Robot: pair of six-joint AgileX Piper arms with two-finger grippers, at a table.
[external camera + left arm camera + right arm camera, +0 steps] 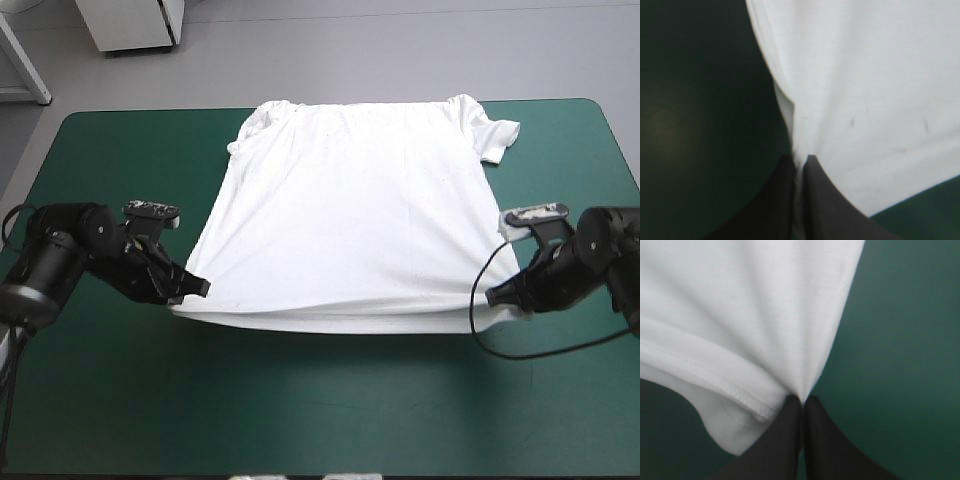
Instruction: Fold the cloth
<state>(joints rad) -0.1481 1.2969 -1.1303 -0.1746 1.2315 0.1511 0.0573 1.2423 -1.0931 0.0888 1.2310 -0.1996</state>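
T-shirt's hem held up above teal-green cover [300, 420]; left gripper [203, 288] and right gripper [490, 296] each pinching hem corner.

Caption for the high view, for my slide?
Left tool and right tool grip the spread T-shirt's near corners above the table.

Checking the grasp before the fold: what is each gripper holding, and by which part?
Both hold the T-shirt: the left gripper pinches the hem's left corner, the right gripper its right corner.

white t-shirt [350, 210], teal-green cover [300, 420]
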